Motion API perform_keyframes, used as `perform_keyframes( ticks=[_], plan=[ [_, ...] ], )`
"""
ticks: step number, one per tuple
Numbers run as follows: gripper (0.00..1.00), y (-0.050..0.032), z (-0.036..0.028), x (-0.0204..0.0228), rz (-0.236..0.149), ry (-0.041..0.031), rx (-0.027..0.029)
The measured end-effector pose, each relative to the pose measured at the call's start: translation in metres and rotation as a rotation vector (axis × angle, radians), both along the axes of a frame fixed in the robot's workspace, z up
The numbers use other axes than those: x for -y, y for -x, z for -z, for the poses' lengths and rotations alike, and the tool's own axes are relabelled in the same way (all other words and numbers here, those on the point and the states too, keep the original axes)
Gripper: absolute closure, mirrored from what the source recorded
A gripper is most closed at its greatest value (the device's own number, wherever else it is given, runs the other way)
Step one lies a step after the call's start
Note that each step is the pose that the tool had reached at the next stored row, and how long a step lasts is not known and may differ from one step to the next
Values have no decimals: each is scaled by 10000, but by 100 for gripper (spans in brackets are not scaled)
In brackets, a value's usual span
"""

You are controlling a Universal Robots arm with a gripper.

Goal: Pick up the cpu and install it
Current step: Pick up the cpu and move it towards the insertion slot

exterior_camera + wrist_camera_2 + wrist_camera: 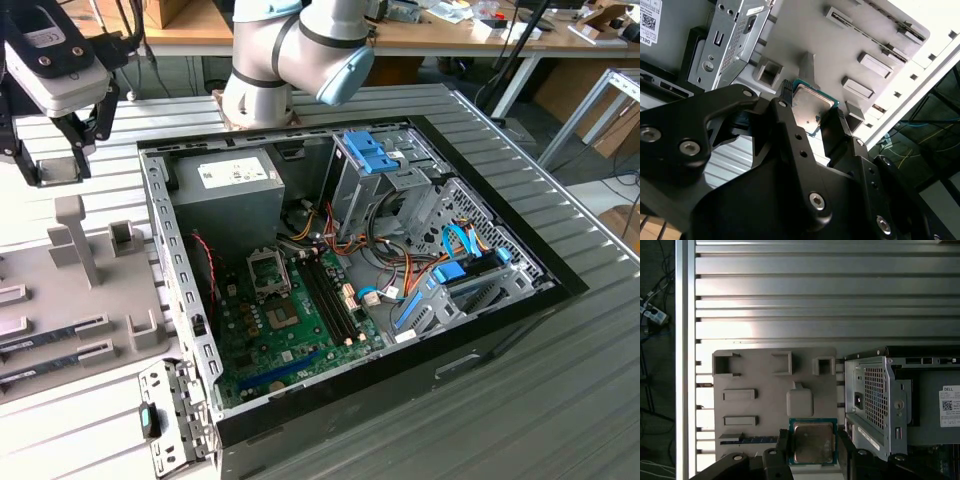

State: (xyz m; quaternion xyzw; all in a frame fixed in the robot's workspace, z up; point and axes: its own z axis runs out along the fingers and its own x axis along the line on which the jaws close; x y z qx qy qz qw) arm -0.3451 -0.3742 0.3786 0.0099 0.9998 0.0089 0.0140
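The cpu (813, 442), a small square chip with a silver top and green rim, sits between my gripper's two black fingers (782, 442) in both wrist views. My gripper (812, 107) is shut on the cpu (812, 105) and holds it in the air above the grey parts tray (765, 390). In the exterior view my gripper (58, 160) hangs over the tray (60, 270) at that view's left, outside the open computer case (350, 280). The motherboard's cpu socket (268, 270) lies inside the case, well apart from the gripper.
The case stands on a ribbed metal table (520, 400). Inside are the power supply box (230, 185), a blue-tabbed drive cage (385, 165) and cable bundles. Memory sticks (40, 345) lie in tray slots. A loose metal bracket (170, 415) rests by the case's near corner.
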Motion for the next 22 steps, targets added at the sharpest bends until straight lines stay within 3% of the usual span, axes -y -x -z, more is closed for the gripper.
perform_keyframes(
  ticks=[22],
  plan=[
    [53,-133,1,2,0,9,0]
  ],
)
